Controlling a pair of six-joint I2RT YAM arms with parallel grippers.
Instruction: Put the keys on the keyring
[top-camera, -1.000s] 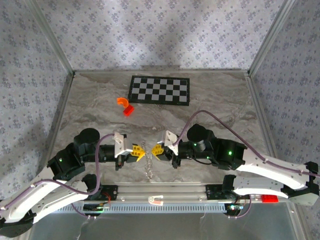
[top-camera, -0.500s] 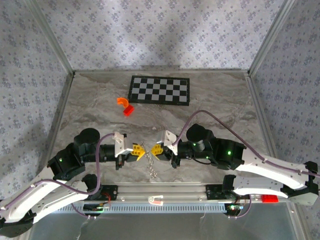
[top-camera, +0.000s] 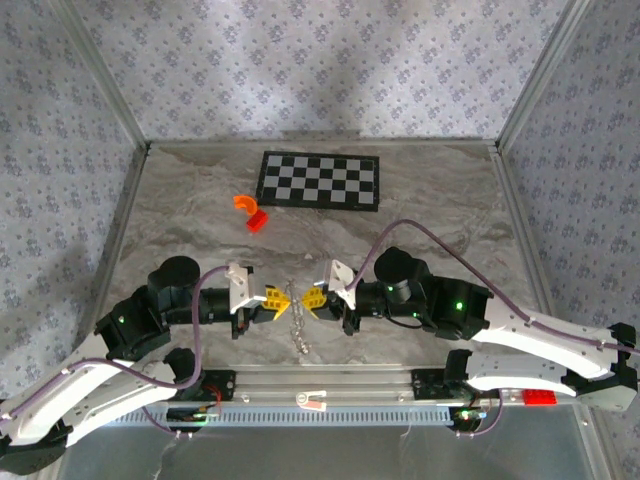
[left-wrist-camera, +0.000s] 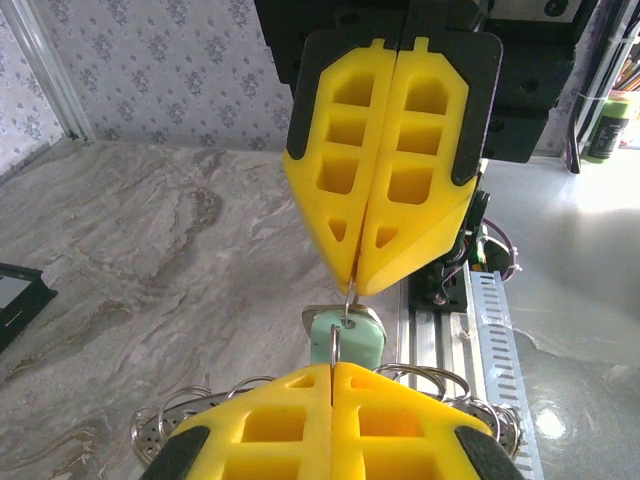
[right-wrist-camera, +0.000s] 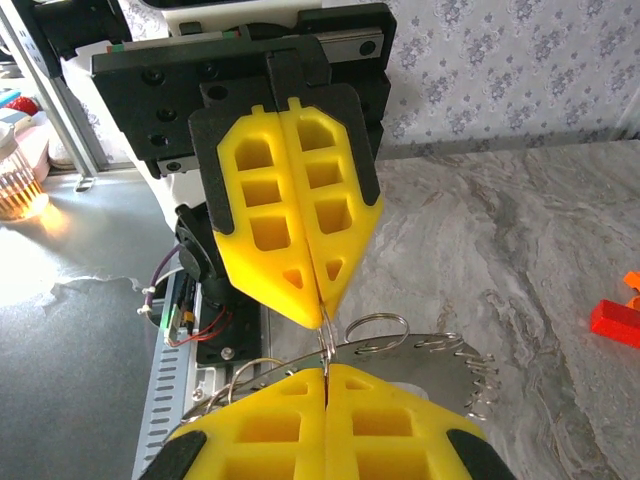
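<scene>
My left gripper (top-camera: 280, 300) and right gripper (top-camera: 308, 300) meet tip to tip above the table's near middle, both shut. The silvery keyring (top-camera: 297, 327) hangs between them and trails toward the front edge. In the left wrist view my left gripper (left-wrist-camera: 334, 366) pinches a thin wire ring, and the right gripper (left-wrist-camera: 353, 288) pinches the same wire from above. The wire passes through the hole of the pale teal key (left-wrist-camera: 350, 345), which hangs between the tips. In the right wrist view the right gripper (right-wrist-camera: 325, 368) and left gripper (right-wrist-camera: 320, 318) hold that wire above the keyring's metal plate (right-wrist-camera: 430, 352) with several rings.
A black-and-white checkerboard (top-camera: 320, 180) lies at the back of the table. An orange curved piece (top-camera: 244, 203) and a red piece (top-camera: 257, 222) sit to its front left. The aluminium rail (top-camera: 320, 385) and arm bases run along the near edge, close below the grippers.
The dangling part of the keyring swung slightly right and back. Both grippers stayed shut and almost still, tip to tip.
</scene>
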